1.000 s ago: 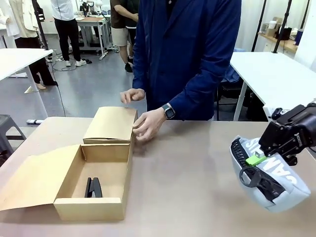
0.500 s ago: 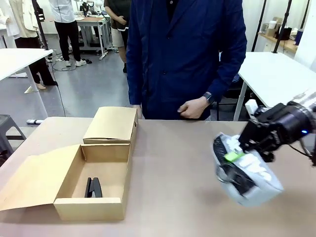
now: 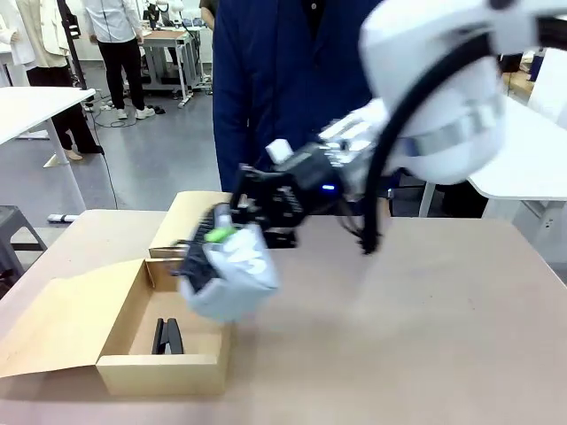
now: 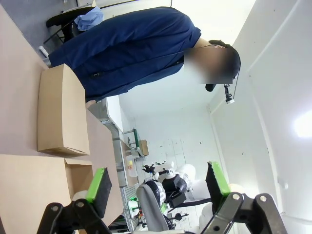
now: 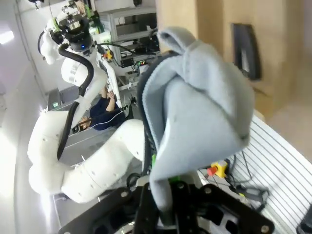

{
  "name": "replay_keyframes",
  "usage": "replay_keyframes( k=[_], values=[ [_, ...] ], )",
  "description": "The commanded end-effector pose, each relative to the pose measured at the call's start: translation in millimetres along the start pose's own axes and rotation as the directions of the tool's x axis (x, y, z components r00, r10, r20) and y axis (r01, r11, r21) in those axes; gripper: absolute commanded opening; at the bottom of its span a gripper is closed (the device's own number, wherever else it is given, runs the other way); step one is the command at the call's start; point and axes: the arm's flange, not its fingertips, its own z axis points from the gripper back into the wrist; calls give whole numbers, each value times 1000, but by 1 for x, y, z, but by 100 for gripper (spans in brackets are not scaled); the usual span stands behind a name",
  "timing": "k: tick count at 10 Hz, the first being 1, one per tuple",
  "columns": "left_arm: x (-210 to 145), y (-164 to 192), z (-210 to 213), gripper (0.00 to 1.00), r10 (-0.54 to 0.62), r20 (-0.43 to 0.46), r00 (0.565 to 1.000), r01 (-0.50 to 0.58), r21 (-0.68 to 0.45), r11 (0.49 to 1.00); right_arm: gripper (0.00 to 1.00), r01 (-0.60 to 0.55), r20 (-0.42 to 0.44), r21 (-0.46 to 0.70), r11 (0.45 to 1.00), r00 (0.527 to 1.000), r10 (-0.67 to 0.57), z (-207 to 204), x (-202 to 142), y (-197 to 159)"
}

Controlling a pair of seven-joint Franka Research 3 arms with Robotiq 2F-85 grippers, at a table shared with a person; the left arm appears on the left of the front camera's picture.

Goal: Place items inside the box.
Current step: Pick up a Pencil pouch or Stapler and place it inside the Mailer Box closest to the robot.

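Above the right wall of the open box (image 3: pixel 159 372), your right gripper (image 3: pixel 221 237) is pinching the grey pencil case (image 3: pixel 232 279) by one edge, jaws pressed tight on the fabric. The case is sagging below the grip, so I am judging it soft, light and floppy; a seam or zip edge is serving best. Your left gripper (image 4: pixel 157 183) is standing spread and empty.

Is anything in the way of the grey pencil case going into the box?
Nothing visible is. The right gripper holds the grey pencil case over the right wall of the open box. One black stapler lies on the box floor near the front, with bare floor beside it.
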Motion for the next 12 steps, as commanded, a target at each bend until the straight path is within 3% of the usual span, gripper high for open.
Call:
replay_keyframes(
  k=[1, 2, 3, 4, 5, 7, 8, 9, 12],
  values=[
    [-2, -2, 0, 100, -22, -4, 1000, 22, -12, 1000, 7, -3, -6, -22, 1000, 1000, 2, -52, 47, 8],
    [-2, -2, 0, 100, -22, -4, 1000, 22, -12, 1000, 7, -13, -13, -58, 998, 1000, 12, -76, 63, 2],
    [-2, -2, 0, 100, -22, -4, 1000, 22, -12, 1000, 7, 44, -83, -49, 998, 995, -48, -80, 70, -8],
    [-2, -2, 0, 100, -22, -4, 1000, 22, -12, 1000, 7, 109, -158, 40, 993, 982, -101, -47, 65, -16],
    [-2, -2, 0, 100, -22, -4, 1000, 22, -12, 1000, 7, 12, -47, -36, 999, 999, -14, -83, 55, -12],
    [-2, -2, 0, 100, -22, -4, 1000, 22, -12, 1000, 7, 55, -96, -21, 998, 994, -57, -79, 73, -30],
    [-2, -2, 0, 100, -22, -4, 1000, 22, -12, 1000, 7, 96, 41, -91, 991, 995, -93, -98, 82, -33],
    [-2, -2, 0, 100, -22, -4, 1000, 22, -12, 1000, 7, 53, 117, -72, 996, 992, -44, -111, 92, -28],
    [-2, -2, 0, 100, -22, -4, 1000, 22, -12, 1000, 7, 57, 181, -217, 974, 983, -17, -148, 114, -22]
  ],
)
